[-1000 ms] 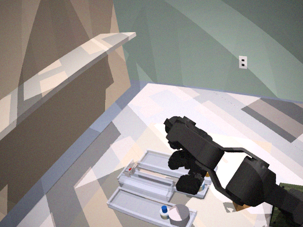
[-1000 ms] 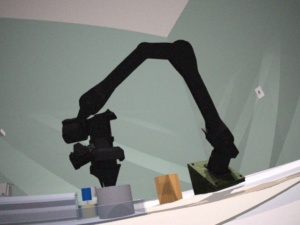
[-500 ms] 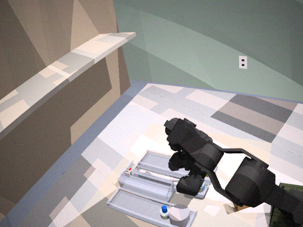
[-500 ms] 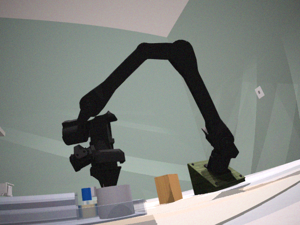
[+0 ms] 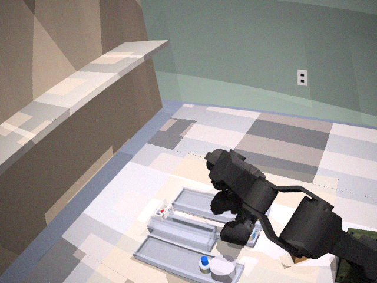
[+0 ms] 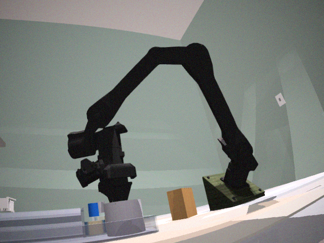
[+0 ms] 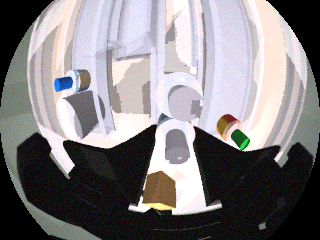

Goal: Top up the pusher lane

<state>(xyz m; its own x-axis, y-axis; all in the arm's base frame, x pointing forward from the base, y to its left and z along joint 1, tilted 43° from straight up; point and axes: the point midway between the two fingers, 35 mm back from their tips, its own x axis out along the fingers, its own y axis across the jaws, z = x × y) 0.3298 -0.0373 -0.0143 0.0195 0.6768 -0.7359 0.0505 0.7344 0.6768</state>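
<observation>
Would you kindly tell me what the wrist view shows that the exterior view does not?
Only the wrist view shows the green-capped jar and the grey-topped jar gripped in the claw, with another grey-topped jar just ahead of it. Only the exterior view shows the whole arm and its green base. Both show the blue-capped jar, the grey cylinder and the brown box.
</observation>
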